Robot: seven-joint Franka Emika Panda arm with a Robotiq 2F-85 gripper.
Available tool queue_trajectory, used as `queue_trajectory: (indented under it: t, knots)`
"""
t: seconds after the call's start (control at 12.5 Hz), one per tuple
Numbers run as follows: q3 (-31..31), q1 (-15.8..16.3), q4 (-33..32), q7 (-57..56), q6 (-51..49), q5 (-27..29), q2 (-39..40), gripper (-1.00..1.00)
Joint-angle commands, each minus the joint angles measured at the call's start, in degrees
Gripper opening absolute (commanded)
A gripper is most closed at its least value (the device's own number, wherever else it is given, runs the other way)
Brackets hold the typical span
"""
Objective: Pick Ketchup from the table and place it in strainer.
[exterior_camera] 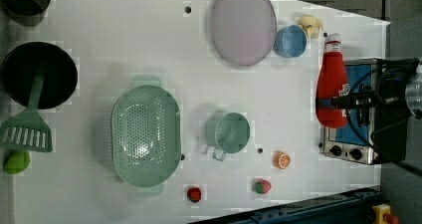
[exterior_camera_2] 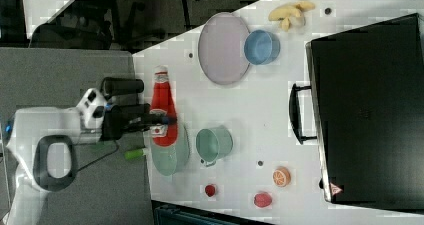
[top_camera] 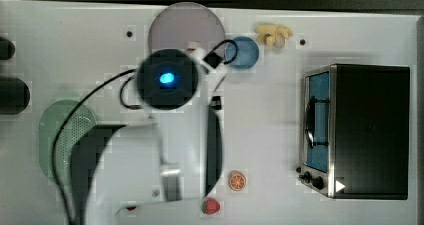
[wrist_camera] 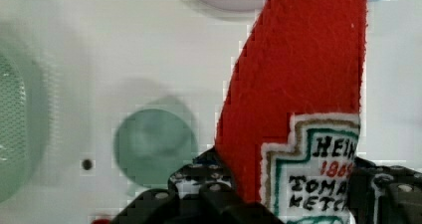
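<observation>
So the ketchup bottle (wrist_camera: 298, 84) looks like a plush toy, fuzzy red fabric with a stitched label; my guess is it's light, squashy and not slippery at all, so it won't crack or slide, but it could sag or swing since it's long and soft; best place to take it is the fat lower body around the label, which is exactly where it's being taken.

The gripper (exterior_camera_2: 159, 120) is partly spread and pinching the bottle across that label zone; in the wrist view one black finger (wrist_camera: 209, 189) sits on one side of the label and the other sits across from it, fabric squeezed between them.

The bottle is up off the table (exterior_camera: 124, 30), carried in the air with the white cap pointing away from the arm; in the left view it hangs in front of the toaster oven (exterior_camera: 356, 134); in the right view it only overlaps the strainer (exterior_camera_2: 170, 157), not yet above it.

The strainer is empty in the left view, well apart from the lilac plate (exterior_camera: 243, 25), with the green cup (exterior_camera: 228, 133) just beside it; my read is the carry still has a good way to go, and then comes lining the long bottle up with the oval and letting go low, so the floppy thing doesn't drape over the rim.
</observation>
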Motion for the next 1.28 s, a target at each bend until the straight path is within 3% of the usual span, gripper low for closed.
queue_trajectory:
  t: [0.08,0.4,0.72,1.12,1.28]
  knots:
    - [6.29,2.56,-0.74,11.09,-1.3,0.67,1.73,0.24]
    - [15.62,3.44,-0.82,24.93,1.57,0.69,3.69,0.24]
    - [23.82,4.19,-1.34,35.55,12.06,0.68,10.11,0.24]
    - [27.51,6.92,-2.98,46.85,29.68,-0.8,22.21,0.24]
    - [27.33,7.79,-3.81,51.44,34.36,-3.59,25.82,0.52]
